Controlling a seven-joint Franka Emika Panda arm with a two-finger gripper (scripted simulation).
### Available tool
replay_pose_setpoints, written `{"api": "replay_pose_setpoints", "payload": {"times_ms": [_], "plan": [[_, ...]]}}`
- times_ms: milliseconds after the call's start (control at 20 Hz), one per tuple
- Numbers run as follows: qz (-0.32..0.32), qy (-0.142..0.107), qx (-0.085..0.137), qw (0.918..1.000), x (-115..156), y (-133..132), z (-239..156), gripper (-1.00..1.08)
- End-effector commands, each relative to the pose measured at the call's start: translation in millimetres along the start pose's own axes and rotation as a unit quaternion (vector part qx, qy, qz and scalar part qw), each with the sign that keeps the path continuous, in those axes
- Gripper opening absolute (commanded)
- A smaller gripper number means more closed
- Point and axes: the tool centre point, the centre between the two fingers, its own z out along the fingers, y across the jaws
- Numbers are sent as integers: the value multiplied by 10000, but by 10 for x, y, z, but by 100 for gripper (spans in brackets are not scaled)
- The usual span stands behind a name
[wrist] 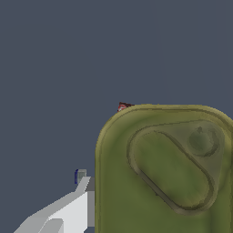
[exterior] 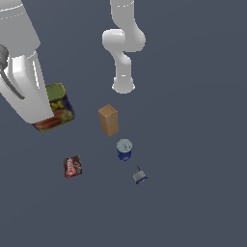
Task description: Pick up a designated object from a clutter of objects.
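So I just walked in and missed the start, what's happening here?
A simulated Panda arm is working on the blue and yellow tin at the exterior view's left. Its big white wrist covers part of the tin, and the wrist view looks straight onto the tin's yellow-green lid. Whether the jaws grip it cannot be told. The tan block, blue cup, red-brown packet and small blue-grey item sit untouched.
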Motion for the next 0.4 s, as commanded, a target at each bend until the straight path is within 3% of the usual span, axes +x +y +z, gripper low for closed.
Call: {"api": "replay_pose_setpoints", "payload": {"times_ms": [0,350], "plan": [[-5,13,16,10000,46,12,-76,-100],[-1,12,16,10000,86,20,-113,-100]]}}
